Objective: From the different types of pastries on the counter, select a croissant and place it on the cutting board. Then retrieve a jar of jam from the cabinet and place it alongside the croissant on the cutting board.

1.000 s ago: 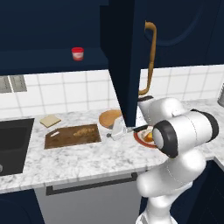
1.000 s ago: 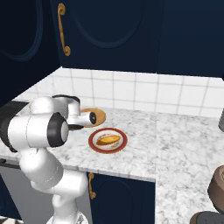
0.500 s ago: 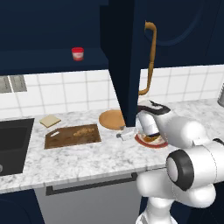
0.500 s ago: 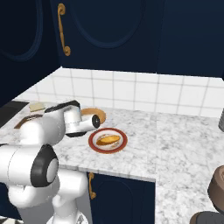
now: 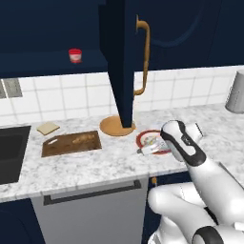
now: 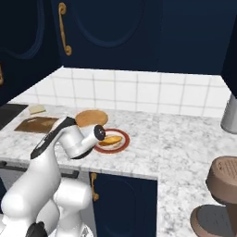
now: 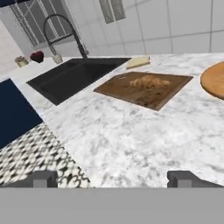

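1. Gripper [image 5: 141, 152] spread wide, pinching nothing; hovering low over the counter [image 5: 100, 164], just beside the red-rimmed plate [image 5: 143, 138], fingertips [image 7: 43, 178] pointing along the marble toward the sink [image 7: 70, 76].
2. Straight ahead of the hand: cutting board [image 7: 127, 92] with only a brown patch on it, near the far long edge. Looks like the first half of the task is still to be done.
3. Beyond the board: bread slice [image 5: 48, 127] by the wall; round tan plate [image 5: 112, 127] under the open cabinet door [image 5: 121, 62].
4. Jar of jam [image 5: 75, 55] upright on the cabinet shelf, high above the board and well apart from the hand.
5. Step in hand, as judged: reaching for the croissant on the red-rimmed plate. Best done by lifting clear of the counter first, then swinging over the plate. Keep jaws wide and level, close on the croissant, not on the plate itself. Mind the plate rim while drawing out.
6. Against one second ago: hand now lower and beside the red-rimmed plate, no longer over it; arm folded down, forearm stretched across the lower right. Jaws much as wide as before. Jar, croissant and board unmoved.
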Motion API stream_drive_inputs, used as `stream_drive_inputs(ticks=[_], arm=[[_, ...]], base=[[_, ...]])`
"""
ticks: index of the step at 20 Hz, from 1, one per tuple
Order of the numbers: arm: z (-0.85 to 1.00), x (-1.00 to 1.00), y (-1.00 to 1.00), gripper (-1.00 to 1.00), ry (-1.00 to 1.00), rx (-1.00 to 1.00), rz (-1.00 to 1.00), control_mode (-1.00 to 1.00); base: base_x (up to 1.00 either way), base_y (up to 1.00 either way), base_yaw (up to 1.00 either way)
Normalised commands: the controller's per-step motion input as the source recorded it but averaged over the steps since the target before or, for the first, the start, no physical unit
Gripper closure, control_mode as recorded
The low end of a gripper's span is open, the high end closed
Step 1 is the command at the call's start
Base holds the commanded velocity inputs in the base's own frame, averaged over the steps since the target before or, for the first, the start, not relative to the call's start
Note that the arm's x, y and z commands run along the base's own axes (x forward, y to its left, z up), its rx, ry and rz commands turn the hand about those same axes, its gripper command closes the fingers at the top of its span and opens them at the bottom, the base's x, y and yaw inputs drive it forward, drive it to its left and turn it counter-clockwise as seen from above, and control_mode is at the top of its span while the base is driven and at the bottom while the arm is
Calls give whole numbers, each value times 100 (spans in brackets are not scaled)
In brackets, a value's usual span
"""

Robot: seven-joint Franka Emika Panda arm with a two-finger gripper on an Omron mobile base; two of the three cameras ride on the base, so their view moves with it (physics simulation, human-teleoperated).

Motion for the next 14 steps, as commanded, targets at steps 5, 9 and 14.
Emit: stream_drive_inputs(ticks=[5,9,14], arm=[[0,0,0,-100,0,0,0,100],[0,0,0,-100,0,0,0,100],[0,0,0,-100,0,0,0,100]], base=[[-72,10,-13],[0,94,0],[-35,100,-2]])
